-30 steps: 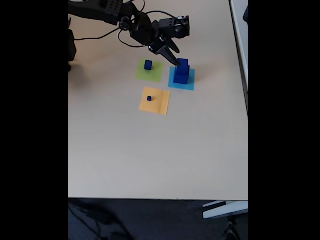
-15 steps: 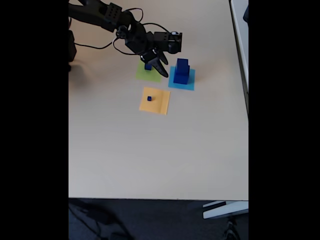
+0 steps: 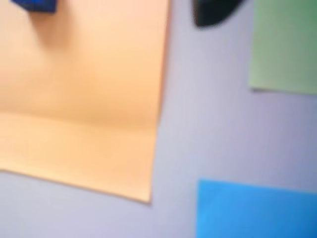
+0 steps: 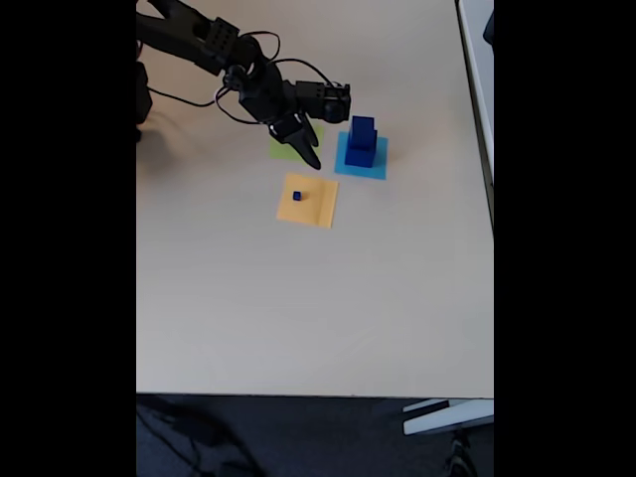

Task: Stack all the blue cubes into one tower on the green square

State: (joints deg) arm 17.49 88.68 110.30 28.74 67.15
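**Gripper poised over the green square, tiny cube just beyond**

In the fixed view, the gripper (image 4: 304,151) is seen above the lower edge of the green square (image 4: 281,149), with its dark fingers pointed down and toward the orange square (image 4: 316,207). The small blue cube (image 4: 297,196) sits near the upper left part of that orange sheet, just below the fingertips as the view shows them and clearly apart from them. A move further in that direction is judged to be what a grasp of this cube would require. Being a cube, it offers no long axis to align with.

A stack of blue cubes (image 4: 361,140) stands on the light-blue square (image 4: 373,164), to the right of the gripper, not on the green one.

In the blurred wrist view, a cube's edge (image 3: 35,4) is cut off at the top left of the orange sheet, and a dark fingertip (image 3: 213,12) shows at the top.

The jaws are partly open; nothing is seen held.
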